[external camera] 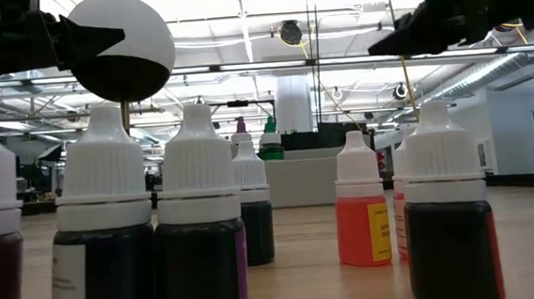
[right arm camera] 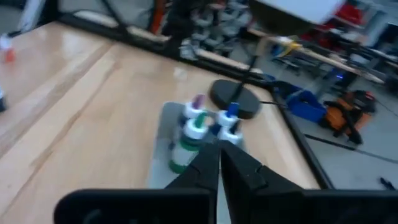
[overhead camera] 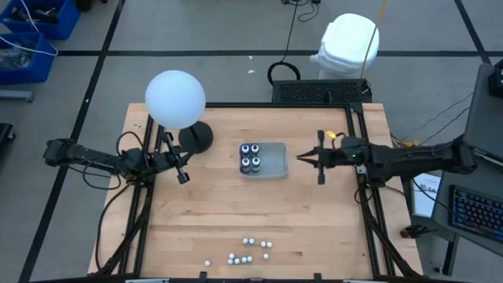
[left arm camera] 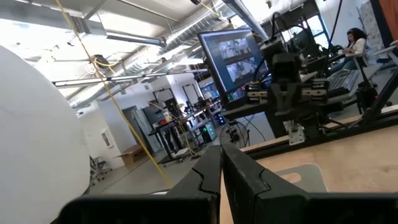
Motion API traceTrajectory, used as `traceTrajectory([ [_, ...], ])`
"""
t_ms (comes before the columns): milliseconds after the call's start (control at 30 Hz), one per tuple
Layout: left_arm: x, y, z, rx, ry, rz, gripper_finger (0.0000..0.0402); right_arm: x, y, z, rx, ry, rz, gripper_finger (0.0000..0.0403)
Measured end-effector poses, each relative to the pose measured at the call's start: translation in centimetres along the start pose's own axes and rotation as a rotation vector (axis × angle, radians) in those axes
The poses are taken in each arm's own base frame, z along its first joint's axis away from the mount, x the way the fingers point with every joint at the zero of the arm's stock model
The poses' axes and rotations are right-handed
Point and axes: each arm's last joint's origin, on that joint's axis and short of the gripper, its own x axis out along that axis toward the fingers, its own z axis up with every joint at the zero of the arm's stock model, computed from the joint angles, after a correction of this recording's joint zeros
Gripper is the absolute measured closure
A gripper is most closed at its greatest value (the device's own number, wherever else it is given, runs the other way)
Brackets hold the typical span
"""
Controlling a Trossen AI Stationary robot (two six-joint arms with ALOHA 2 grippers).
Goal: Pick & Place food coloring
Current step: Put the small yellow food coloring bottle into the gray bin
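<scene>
Several tiny white-capped food coloring bottles (overhead camera: 247, 250) stand on their bases near the table's near edge and fill the low view's foreground (external camera: 201, 220). Larger dark bottles with coloured tops (overhead camera: 250, 157) stand upright in the left part of the grey tray (overhead camera: 275, 163), also seen in the right wrist view (right arm camera: 196, 134). My left gripper (overhead camera: 185, 159) hovers shut left of the tray, beside the lamp (left arm camera: 221, 163). My right gripper (overhead camera: 302, 159) hovers shut just right of the tray, pointing at it (right arm camera: 219, 154). Neither holds anything.
A lamp with a white globe (overhead camera: 174, 98) on a black round base (overhead camera: 196, 137) stands at the far left of the table, close to my left gripper. Bare wood lies between the tray and the small bottles. A person sits beyond the table (left arm camera: 356, 40).
</scene>
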Motion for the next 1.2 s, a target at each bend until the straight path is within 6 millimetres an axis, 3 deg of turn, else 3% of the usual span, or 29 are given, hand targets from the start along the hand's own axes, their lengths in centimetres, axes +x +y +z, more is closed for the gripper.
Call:
traceTrajectory([
  [100, 0.0, 0.0, 0.0, 0.001, 0.0, 0.0, 0.0378, -1.4, -0.6, 0.0, 0.064, -0.07, 0.015, 0.04],
  [267, 0.0, 0.0, 0.0, 0.0, 0.0, 0.001, 0.0378, -2.7, -0.4, -0.4, 0.145, -0.239, 0.245, 0.0401],
  [633, 0.0, 0.0, 0.0, -0.117, 0.005, -0.002, 0.0378, -3.7, 0.9, -4.4, 0.228, -0.331, 0.211, 0.0402],
  [933, 0.0, -0.1, -0.1, -0.173, 0.014, -0.001, 0.0378, -4.2, 1.2, -5.5, 0.265, -0.365, 0.194, 0.0402],
  [1200, 0.0, 0.0, -0.1, -0.082, 0.016, 0.002, 0.0378, -4.5, 1.0, -5.0, 0.259, -0.442, 0.183, 0.0402],
])
